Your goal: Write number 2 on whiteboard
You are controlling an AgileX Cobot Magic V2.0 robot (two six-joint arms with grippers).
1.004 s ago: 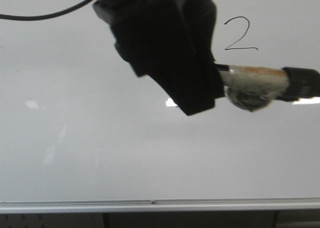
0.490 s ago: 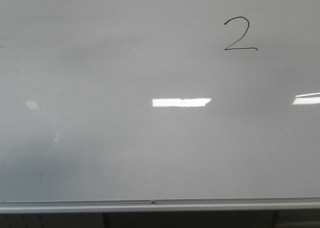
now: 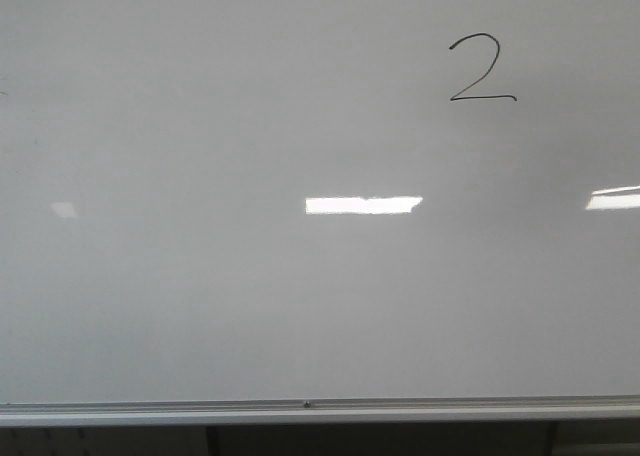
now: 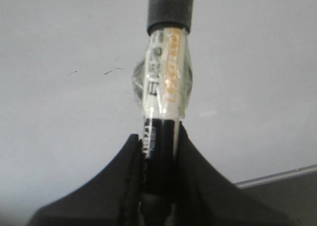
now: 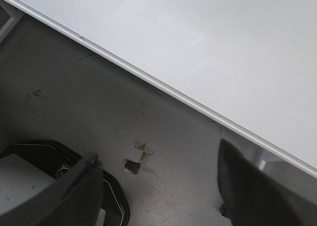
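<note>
- Already the number 2 [image 3: 482, 68] sits finished, high and right on the whiteboard [image 3: 250, 306]
- Left gripper [image 4: 159, 137] clamps a marker [image 4: 166, 82], long axis aimed at the board, tip hidden
- Right gripper [image 5: 158, 186] gapes, holding nothing, just off the board's rail [image 5: 148, 82]

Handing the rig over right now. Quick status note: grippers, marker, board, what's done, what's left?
Left gripper: shut on the marker, writing end pointing at the whiteboard, out of the front view.
Right gripper: open, holding nothing, near the board's bottom rail.
Done: the number 2 is drawn, upper right of the board, strokes complete.
Left: writing looks finished; probably only stow the marker.
</note>
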